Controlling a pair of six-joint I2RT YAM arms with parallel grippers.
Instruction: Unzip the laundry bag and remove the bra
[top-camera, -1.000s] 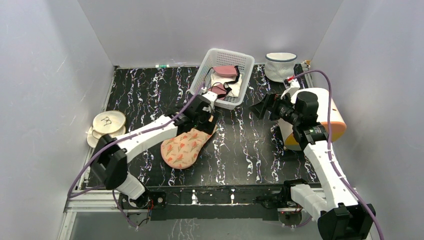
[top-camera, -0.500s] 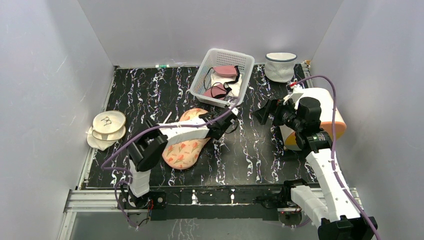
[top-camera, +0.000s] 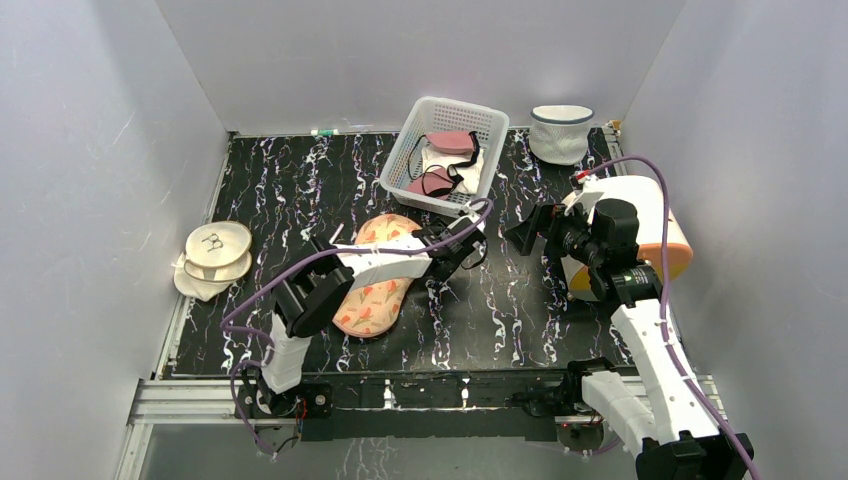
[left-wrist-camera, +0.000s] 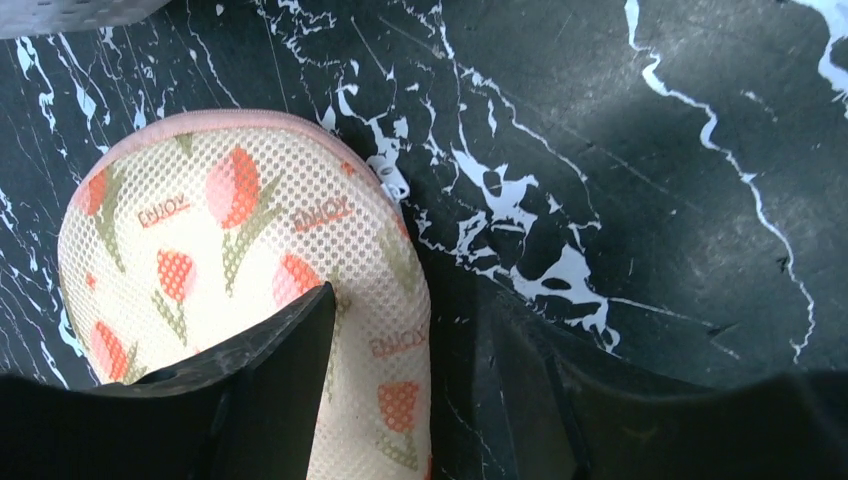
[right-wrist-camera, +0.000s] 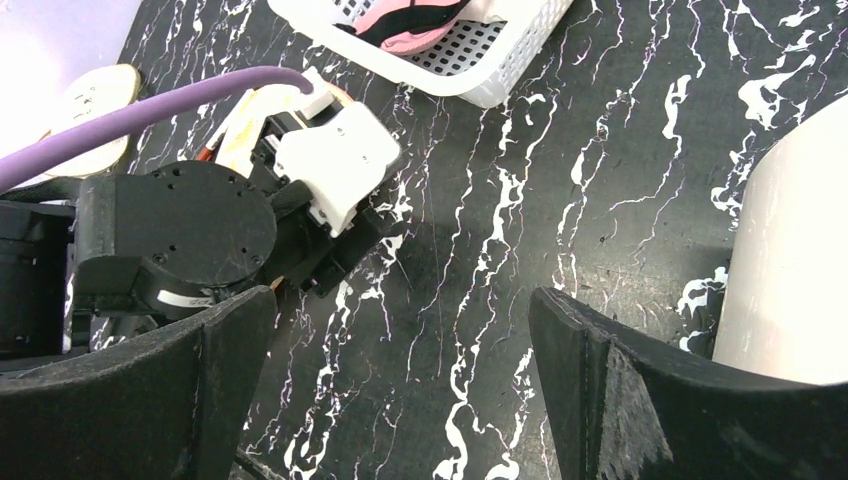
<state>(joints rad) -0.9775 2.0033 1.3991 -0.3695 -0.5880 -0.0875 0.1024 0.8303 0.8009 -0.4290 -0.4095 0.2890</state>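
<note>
The laundry bag (top-camera: 367, 303) lies on the tabletop (top-camera: 520, 300) at 7 o'clock from the basket (top-camera: 453, 103) and appears zipped. Left tool (left-wrist-camera: 410, 312) hovers over its edge, jaws apart, empty; right tool (right-wrist-camera: 395, 310), also open and empty, is over bare table. The mesh shell is probably light and springy, so grip the zip pull (left-wrist-camera: 386, 172).

The laundry bag (left-wrist-camera: 230, 260) is open-weave mesh cloth, matt and dimpled, printed with flowers; its zip trim (left-wrist-camera: 230, 117) is a finer salmon fabric; the table (left-wrist-camera: 650, 150) is a smooth black sheet veined like marble, with a dull sheen; the left gripper (left-wrist-camera: 405, 300) has matt black plastic fingers; the basket (right-wrist-camera: 500, 75) is perforated white plastic; the cable (right-wrist-camera: 150, 110) has smooth, faintly glossy purple sheathing.
</note>
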